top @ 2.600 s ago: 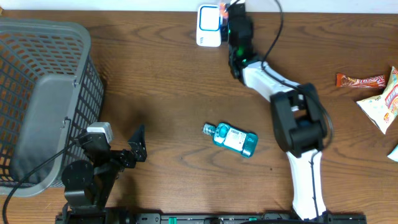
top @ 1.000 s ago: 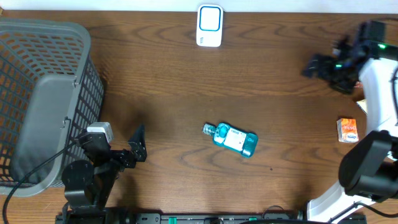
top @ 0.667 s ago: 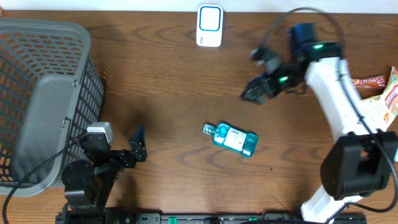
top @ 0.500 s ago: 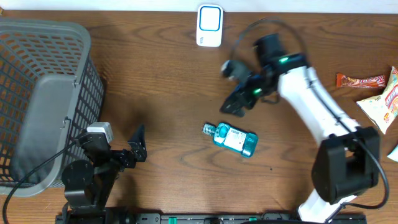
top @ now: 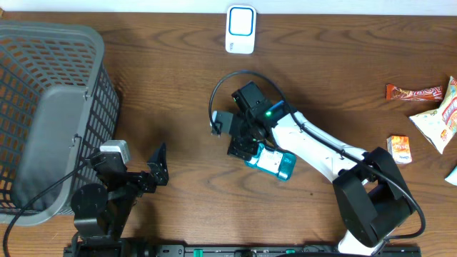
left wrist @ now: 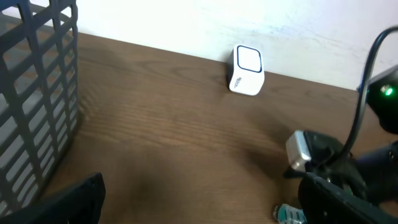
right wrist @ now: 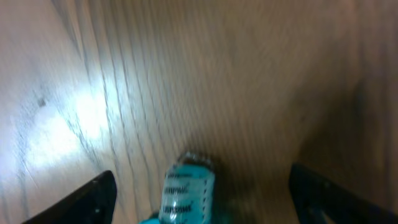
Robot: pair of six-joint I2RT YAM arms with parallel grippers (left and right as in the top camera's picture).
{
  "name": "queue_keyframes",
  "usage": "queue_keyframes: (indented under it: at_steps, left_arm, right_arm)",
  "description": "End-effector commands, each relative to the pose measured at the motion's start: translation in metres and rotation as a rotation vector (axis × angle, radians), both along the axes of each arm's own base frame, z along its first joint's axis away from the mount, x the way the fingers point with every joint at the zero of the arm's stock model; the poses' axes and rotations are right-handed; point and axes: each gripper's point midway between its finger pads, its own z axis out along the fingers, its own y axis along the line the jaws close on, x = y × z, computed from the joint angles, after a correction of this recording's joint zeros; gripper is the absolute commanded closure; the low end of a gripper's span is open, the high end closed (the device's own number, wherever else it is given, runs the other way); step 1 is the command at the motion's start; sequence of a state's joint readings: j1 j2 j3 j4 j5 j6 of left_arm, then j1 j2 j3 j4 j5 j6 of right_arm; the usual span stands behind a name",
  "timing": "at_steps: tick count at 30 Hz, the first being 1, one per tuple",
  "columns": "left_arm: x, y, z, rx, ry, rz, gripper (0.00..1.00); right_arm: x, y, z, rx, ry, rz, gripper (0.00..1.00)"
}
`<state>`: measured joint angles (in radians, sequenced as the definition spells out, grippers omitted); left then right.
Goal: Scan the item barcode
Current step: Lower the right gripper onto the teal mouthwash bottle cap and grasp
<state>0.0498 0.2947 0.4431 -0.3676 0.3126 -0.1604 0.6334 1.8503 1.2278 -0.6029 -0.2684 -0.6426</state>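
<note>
From overhead we see a small teal plastic bottle with a white label [top: 275, 162] lying on its side near the middle of the brown wooden counter [top: 178, 93], slightly toward the near edge. The right arm's fingers [top: 240, 145] hang over the bottle's cap end and hide it; from this angle we cannot tell whether they touch it. The left arm's fingers [top: 158, 170] sit near the near edge, just beside the grey wire basket [top: 50, 107] that fills the left edge, and well apart from the bottle. A white box-shaped scanner with a blue-rimmed face [top: 240, 30] stands at the far edge. Along the right edge lie a red candy bar [top: 414, 91], a pale snack bag [top: 437, 120] and a small orange and white packet [top: 399, 148].

In the left wrist view the left arm's fingers [left wrist: 68, 204] stand wide apart with nothing between them. Beyond them we see the basket [left wrist: 37, 106], the scanner [left wrist: 247, 70] at the far edge, and the bottle's cap [left wrist: 289, 214] low in the picture beside the dark end of the right arm [left wrist: 348, 180].

In the right wrist view, which is blurred, the right arm's fingers [right wrist: 87, 199] are spread wide on either side of the bottle [right wrist: 186, 190], clear of it on both sides; its cap points away from the camera
</note>
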Motion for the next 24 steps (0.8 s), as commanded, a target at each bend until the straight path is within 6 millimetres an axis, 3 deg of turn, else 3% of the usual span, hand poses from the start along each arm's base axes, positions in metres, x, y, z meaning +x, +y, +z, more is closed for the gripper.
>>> queue_keyframes:
  at_steps: [1, 9, 19, 24]
  left_arm:
    - [0.0, -0.002, 0.0, -0.005, -0.002, -0.01, 0.01]
    - [0.0, -0.002, 0.0, -0.005, -0.002, -0.01, 0.01]
    - [0.0, -0.002, 0.0, -0.005, -0.002, -0.01, 0.01]
    - [0.0, -0.002, 0.0, -0.005, -0.002, -0.01, 0.01]
  right_arm:
    - [-0.007, -0.008, -0.012, -0.044, 0.003, 0.002, 0.25]
    - [-0.012, -0.005, -0.013, -0.02, 0.052, -0.055, 0.4]
    - [-0.02, -0.009, -0.027, -0.045, 0.105, -0.064, 0.41]
    - [-0.026, -0.009, -0.049, -0.078, 0.151, -0.067, 0.46]
